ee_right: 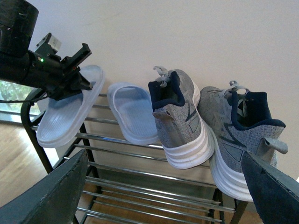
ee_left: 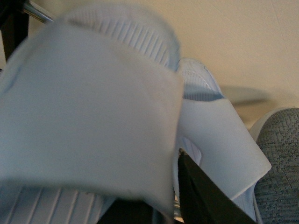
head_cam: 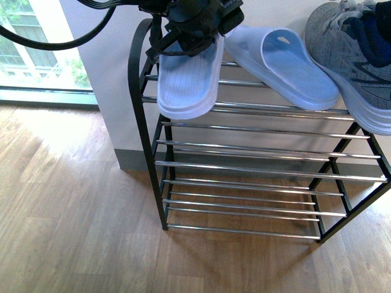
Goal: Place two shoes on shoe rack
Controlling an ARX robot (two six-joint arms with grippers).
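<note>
Pale blue, the left slipper was gripped at its strap by the closed left gripper over the shoe rack; the other slipper and both sneakers rested on the top rods. The right gripper was held wide open, empty.

- Daylight enters through a window at the upper left of the front view; the panes are overexposed, nearly white.
- The chrome rods of the shoe rack carry bright glints, and the rack casts a soft shadow on the wooden floor.
- The left wrist view is dim and partly blurred: the near pale blue slipper fills over half of it, out of focus.
- The right wrist view is evenly lit and sharp on the grey sneakers; its dark foreground jaws are soft.
</note>
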